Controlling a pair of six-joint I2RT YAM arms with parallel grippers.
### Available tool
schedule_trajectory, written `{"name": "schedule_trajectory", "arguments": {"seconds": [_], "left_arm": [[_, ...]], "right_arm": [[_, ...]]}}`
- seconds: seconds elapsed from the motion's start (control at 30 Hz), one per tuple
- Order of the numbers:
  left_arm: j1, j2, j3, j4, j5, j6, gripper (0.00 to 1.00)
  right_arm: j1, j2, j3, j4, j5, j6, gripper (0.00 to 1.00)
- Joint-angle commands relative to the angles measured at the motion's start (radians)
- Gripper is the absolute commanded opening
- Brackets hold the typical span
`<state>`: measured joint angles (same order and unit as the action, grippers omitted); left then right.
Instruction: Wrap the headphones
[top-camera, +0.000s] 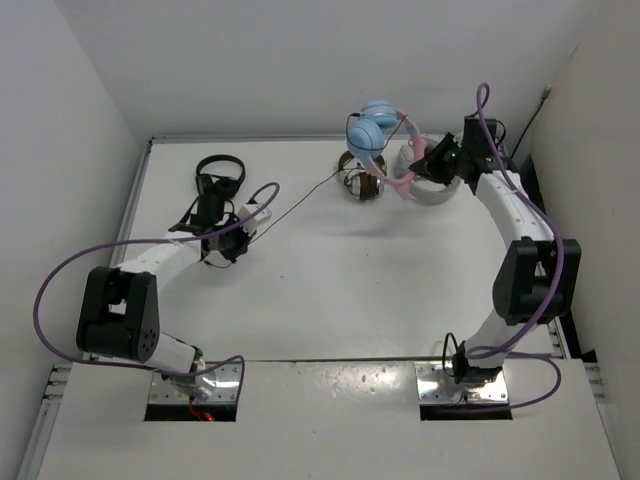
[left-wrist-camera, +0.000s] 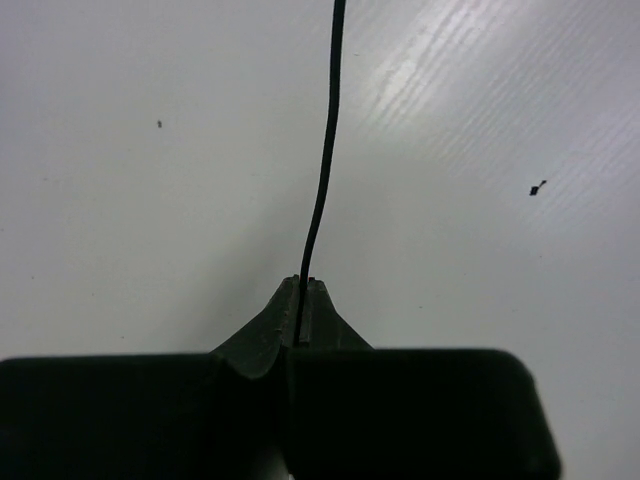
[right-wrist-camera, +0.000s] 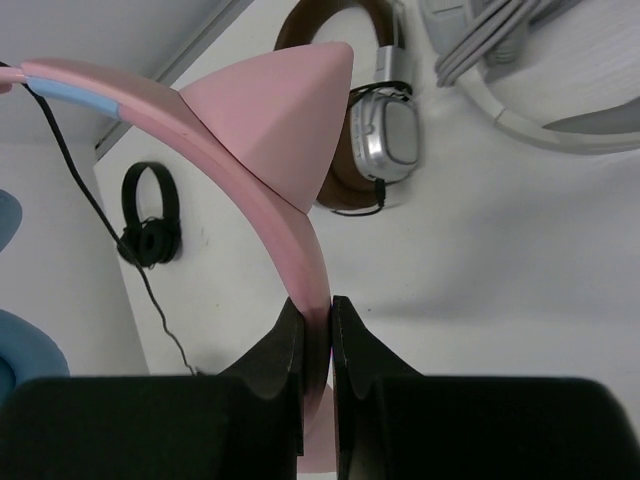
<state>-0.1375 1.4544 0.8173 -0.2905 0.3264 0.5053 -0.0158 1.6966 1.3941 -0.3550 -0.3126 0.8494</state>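
The headphones (top-camera: 375, 128) have light blue ear cups and a pink headband (right-wrist-camera: 270, 190) with a cat ear. They hang in the air at the back of the table, above the brown-and-silver pair. My right gripper (top-camera: 420, 168) is shut on the pink headband, as the right wrist view (right-wrist-camera: 316, 305) shows. The thin dark cable (top-camera: 300, 198) runs from the cups down and left to my left gripper (top-camera: 238, 228). In the left wrist view my left gripper (left-wrist-camera: 304, 285) is shut on the cable (left-wrist-camera: 325, 170) just above the table.
An all-black pair (top-camera: 220, 172) lies at the back left, just beyond the left gripper. A brown-and-silver pair (top-camera: 362, 182) lies under the hanging headphones. A white pair (top-camera: 430, 190) lies beneath the right gripper. White walls close in on the left, back and right.
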Motion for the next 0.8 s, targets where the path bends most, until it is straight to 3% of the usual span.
{"name": "schedule_trajectory", "arguments": {"seconds": [0.0, 0.77], "left_arm": [[-0.022, -0.043, -0.035, -0.032, 0.008, 0.042, 0.00], [-0.079, -0.158, -0.165, -0.070, -0.038, 0.174, 0.00]], "right_arm": [[-0.029, -0.017, 0.046, 0.076, 0.059, 0.069, 0.00], [-0.059, -0.017, 0.028, 0.048, 0.248, 0.060, 0.00]]}}
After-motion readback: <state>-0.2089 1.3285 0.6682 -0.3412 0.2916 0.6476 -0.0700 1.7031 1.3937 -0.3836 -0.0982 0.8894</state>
